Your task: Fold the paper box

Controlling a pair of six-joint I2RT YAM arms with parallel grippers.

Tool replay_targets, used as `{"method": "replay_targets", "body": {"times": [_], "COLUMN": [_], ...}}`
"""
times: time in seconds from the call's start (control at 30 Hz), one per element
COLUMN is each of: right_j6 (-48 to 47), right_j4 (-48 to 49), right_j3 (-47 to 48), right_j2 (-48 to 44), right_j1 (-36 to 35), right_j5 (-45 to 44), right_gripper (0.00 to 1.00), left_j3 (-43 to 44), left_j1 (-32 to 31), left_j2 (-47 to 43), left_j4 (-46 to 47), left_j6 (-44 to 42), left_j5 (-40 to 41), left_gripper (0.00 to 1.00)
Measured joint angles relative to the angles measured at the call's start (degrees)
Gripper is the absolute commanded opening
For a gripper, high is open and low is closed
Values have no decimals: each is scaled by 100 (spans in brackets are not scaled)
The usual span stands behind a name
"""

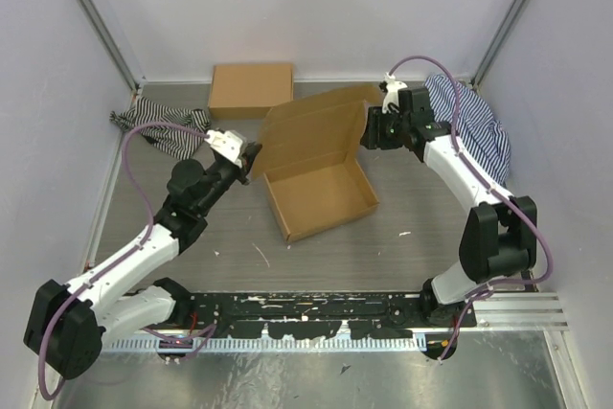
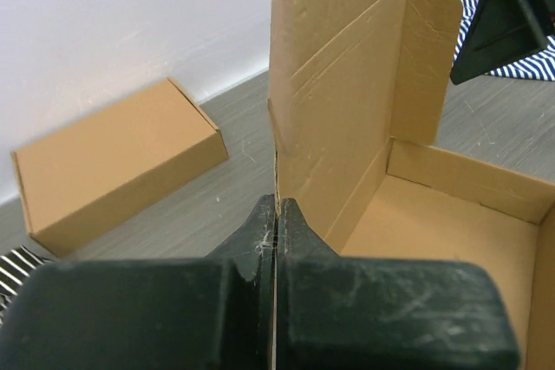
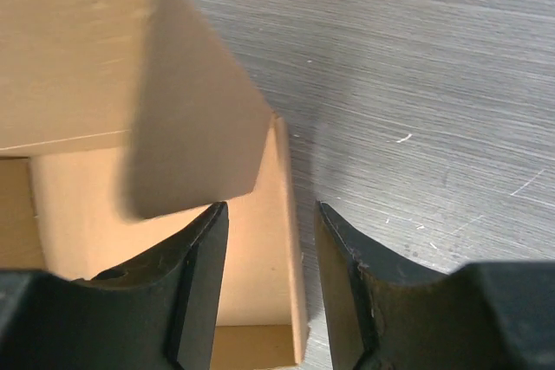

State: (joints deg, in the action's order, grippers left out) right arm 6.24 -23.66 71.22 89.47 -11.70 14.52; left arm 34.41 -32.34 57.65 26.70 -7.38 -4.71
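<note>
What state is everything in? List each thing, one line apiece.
paper box: half folded, tray formed, lid standing open.
left claw: shut on the paper box's upright left edge.
right claw: open, at the lid's side flap, gripping nothing.
second cardboard box: closed, by the back wall.
left striped cloth: crumpled.
right striped cloth: crumpled.

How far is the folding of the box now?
Done: the box has its tray walls up. In hand: the left gripper pinches the open lid at its left edge; the right gripper is open by its right flap. Left: closing and tucking the lid.
</note>
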Motion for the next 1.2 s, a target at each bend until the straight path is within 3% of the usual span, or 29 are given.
{"method": "replay_targets", "body": {"times": [0.37,0.63,0.77,0.93,1.03,1.2], "right_j6": [-79,-186,-501,-723,-789,-833], "right_j4": [269,-4,-179,103,251,308], "right_j3": [-483,-476,81,380,378,238], "right_j2": [-562,-1005,-1095,-813,-378,-111], "right_j1": [-330,-328,-195,595,1001,997], "right_j5": [87,-710,-1093,-229,509,1366], "right_gripper": [51,76,78,66,65,65], "left_j3": [-348,-605,-649,-649,-649,-649], "left_j1": [-236,-437,-437,-437,-437,-437], "left_j2": [411,243,87,63,87,107], "left_j4": [702,839,835,841,844,844], "left_j6": [721,686,566,509,505,496], "left_j5": [468,975,1158,1252,1276,1311], "left_gripper": [2,1,1,0,0,0]}}
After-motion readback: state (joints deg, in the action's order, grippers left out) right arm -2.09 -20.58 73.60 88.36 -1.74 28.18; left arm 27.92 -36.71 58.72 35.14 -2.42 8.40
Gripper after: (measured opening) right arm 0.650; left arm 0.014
